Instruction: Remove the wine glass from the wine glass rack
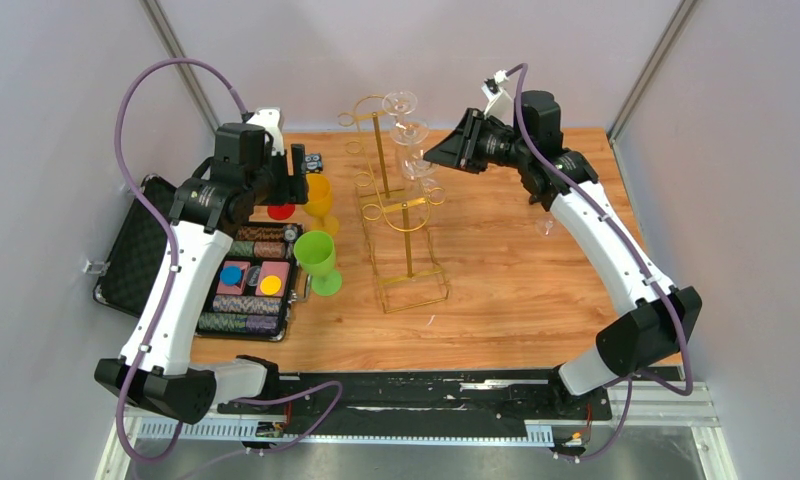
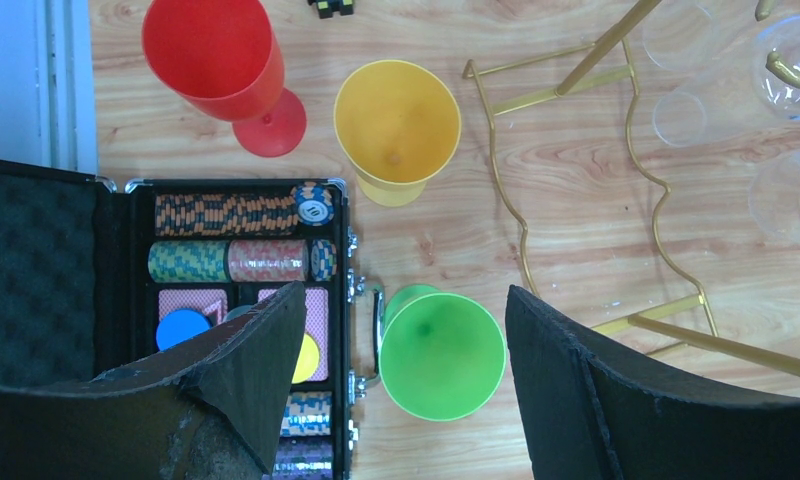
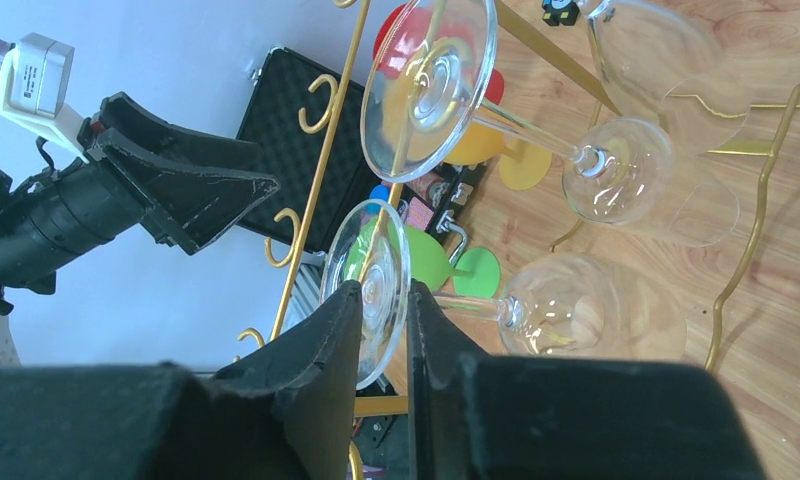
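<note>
**Right claw clamped on glass foot; glass not yet off the rack**

Right gripper (image 3: 384, 293): fingers pinched together on the round foot of a clear stemmed wine glass (image 3: 566, 315). The disc stands edge-on between the pads, with no gap visible. Judgement: the foot is the part caught in the hook, so holding it there lets the claw slide the glass out along the arm.

The glass hangs upside down, nearly upright. Its foot is up at the hooks on top of the tall gold wire wine glass rack (image 3: 321, 170) and its bowl points down toward the table. It hangs on the rack, so the lift-off is not done. A second clear stemmed glass (image 3: 616, 180) hangs just beside it on the same side of the rack. Their bowls are close, so a careless pull could knock them together.

Left gripper (image 2: 404, 298): fingers spread wide and gripping nothing. It hovers to the left of the rack, over the green plastic goblet (image 2: 441, 355).

Containers, all left of the rack:
- The green goblet and the yellow plastic goblet (image 2: 396, 125) both look empty.
- The inside of the red plastic goblet (image 2: 211, 50) looks empty too.
- The open black foam-lined case (image 2: 36, 290), farthest from the rack, holds rows of striped poker chips (image 2: 226, 212) plus a blue and a yellow disc.
</note>
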`<action>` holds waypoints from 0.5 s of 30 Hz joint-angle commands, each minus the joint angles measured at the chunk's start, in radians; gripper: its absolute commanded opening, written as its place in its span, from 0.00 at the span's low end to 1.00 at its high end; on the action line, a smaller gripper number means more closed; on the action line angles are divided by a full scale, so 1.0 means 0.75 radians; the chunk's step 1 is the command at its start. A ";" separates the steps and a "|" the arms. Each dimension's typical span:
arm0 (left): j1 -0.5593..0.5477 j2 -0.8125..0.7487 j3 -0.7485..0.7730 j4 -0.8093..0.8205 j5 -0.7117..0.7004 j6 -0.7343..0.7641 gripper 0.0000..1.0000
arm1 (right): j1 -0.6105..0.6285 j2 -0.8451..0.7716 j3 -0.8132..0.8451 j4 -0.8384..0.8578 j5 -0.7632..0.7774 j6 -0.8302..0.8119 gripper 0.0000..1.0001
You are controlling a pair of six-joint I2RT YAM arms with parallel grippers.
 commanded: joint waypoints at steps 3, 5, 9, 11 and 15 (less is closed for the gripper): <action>0.007 -0.008 0.008 0.043 0.004 0.010 0.81 | 0.016 -0.078 0.060 0.019 -0.009 -0.037 0.22; 0.007 -0.007 0.011 0.040 0.004 0.010 0.81 | 0.016 -0.077 0.065 0.011 -0.009 -0.044 0.23; 0.007 -0.009 0.013 0.038 0.001 0.011 0.81 | 0.016 -0.075 0.084 -0.021 0.014 -0.074 0.25; 0.007 -0.009 0.014 0.038 0.000 0.011 0.81 | 0.016 -0.076 0.094 -0.035 0.023 -0.086 0.26; 0.007 -0.007 0.013 0.038 0.001 0.010 0.81 | 0.016 -0.073 0.105 -0.047 0.014 -0.084 0.27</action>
